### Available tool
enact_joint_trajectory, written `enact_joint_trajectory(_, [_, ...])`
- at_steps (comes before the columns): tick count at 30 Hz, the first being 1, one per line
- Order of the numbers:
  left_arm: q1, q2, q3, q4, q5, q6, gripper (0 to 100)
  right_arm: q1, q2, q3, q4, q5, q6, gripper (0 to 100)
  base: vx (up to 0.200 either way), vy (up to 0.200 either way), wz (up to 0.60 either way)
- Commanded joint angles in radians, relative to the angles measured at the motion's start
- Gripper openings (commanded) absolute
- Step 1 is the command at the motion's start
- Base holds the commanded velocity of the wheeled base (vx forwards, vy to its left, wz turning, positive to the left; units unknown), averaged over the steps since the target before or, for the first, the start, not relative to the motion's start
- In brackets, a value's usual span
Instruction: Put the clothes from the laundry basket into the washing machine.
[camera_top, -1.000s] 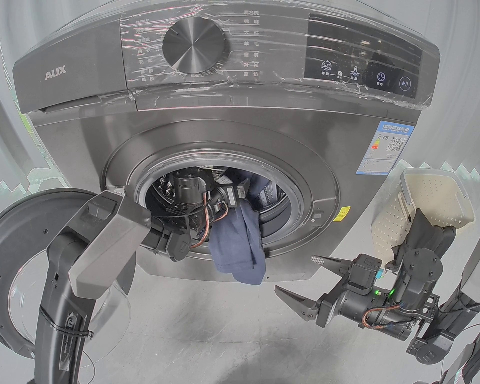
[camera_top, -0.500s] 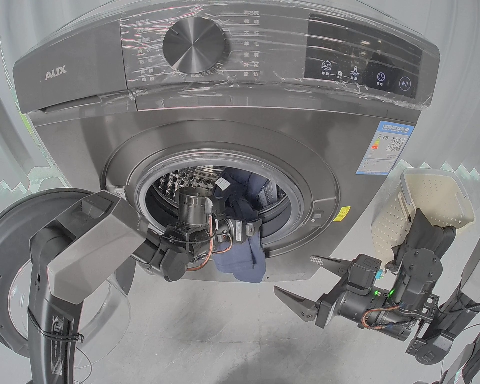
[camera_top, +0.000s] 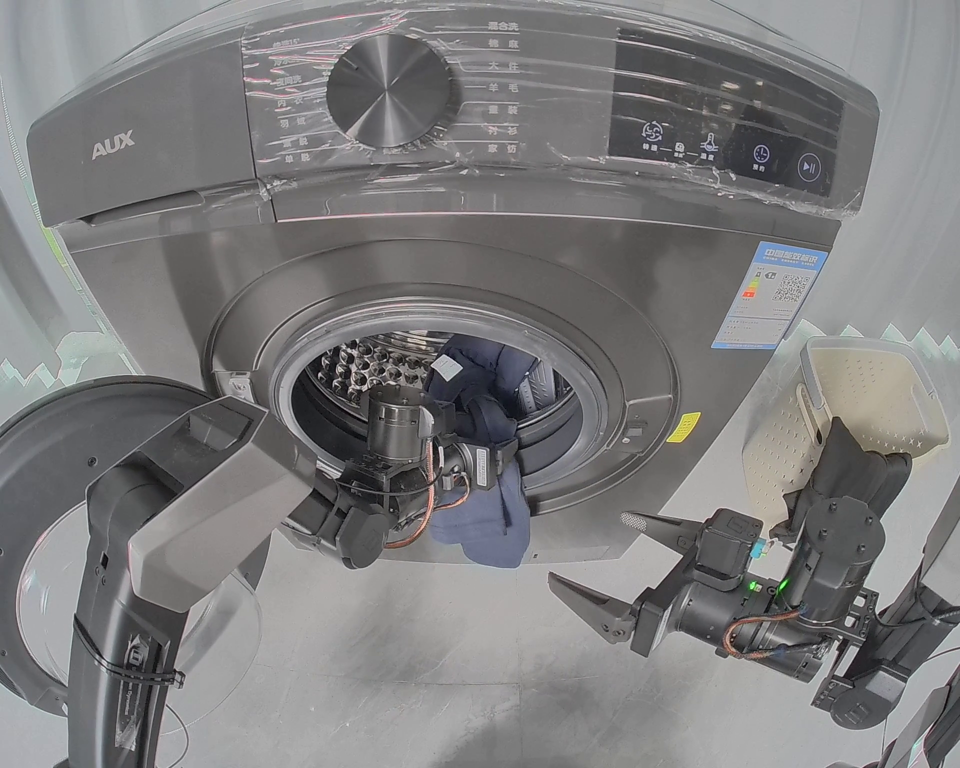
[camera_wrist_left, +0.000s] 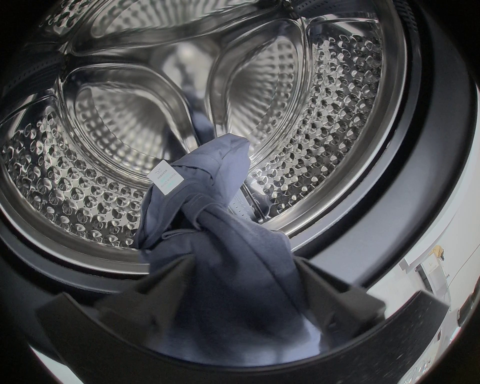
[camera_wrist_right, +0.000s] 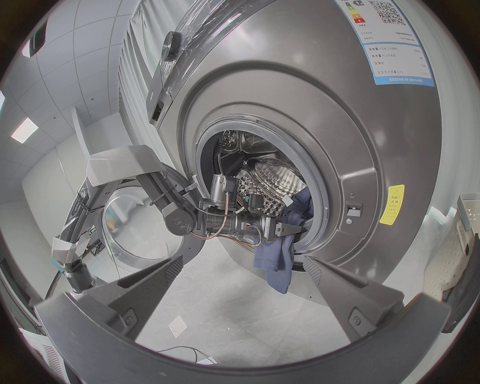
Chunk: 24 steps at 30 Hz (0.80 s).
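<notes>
A dark blue garment (camera_top: 497, 512) lies half in the washing machine (camera_top: 600, 290). Its upper part with a white tag sits in the steel drum (camera_wrist_left: 125, 115), and its lower part hangs over the front rim. My left gripper (camera_top: 492, 458) is at the lower edge of the drum opening. Its fingers are spread, with the blue garment (camera_wrist_left: 235, 270) bunched between them. My right gripper (camera_top: 590, 550) hangs open and holds nothing, low in front of the machine and right of the opening. The white laundry basket (camera_top: 880, 390) leans at the far right.
The round door (camera_top: 60, 480) is swung open to the left, beside my left arm. Bare grey floor (camera_top: 420, 650) lies in front of the machine. The basket (camera_wrist_right: 450, 260) stands close behind my right arm.
My left gripper has drawn back out of the drum and sunk to the lower rim. The garment's hanging end now reaches slightly less far down. The right arm has kept still.
</notes>
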Motion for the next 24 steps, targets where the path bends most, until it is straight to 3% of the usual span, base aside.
enact_joint_trajectory(1, [0.000,0.017,-0.005,-0.005,-0.002,-0.004,0,0.001,0.000,-0.001,0.000,-0.001,0.000,100,0.000,0.000,0.00])
enact_joint_trajectory(5, [0.011,0.009,-0.033,-0.031,0.003,-0.010,0,0.001,0.000,-0.003,0.000,-0.001,0.000,100,0.000,0.000,0.00])
enact_joint_trajectory(10, [0.040,0.017,-0.115,-0.072,0.055,-0.019,0,0.001,0.000,-0.004,0.000,-0.001,0.000,100,0.000,0.000,0.00])
enact_joint_trajectory(16, [0.066,0.069,-0.290,-0.109,0.109,-0.058,0,0.001,0.001,-0.004,0.000,-0.001,0.000,100,0.000,0.000,0.00])
enact_joint_trajectory(20, [0.063,0.070,-0.273,-0.112,0.115,-0.055,0,-0.001,0.003,-0.006,0.000,-0.001,0.000,100,0.000,0.000,0.00])
enact_joint_trajectory(21, [0.063,0.069,-0.257,-0.115,0.115,-0.053,100,-0.001,0.003,-0.006,0.000,-0.001,0.000,100,0.000,0.000,0.00])
enact_joint_trajectory(24, [0.054,0.060,-0.232,-0.114,0.107,-0.058,100,-0.001,0.003,-0.006,0.000,-0.001,0.000,100,0.000,0.000,0.00])
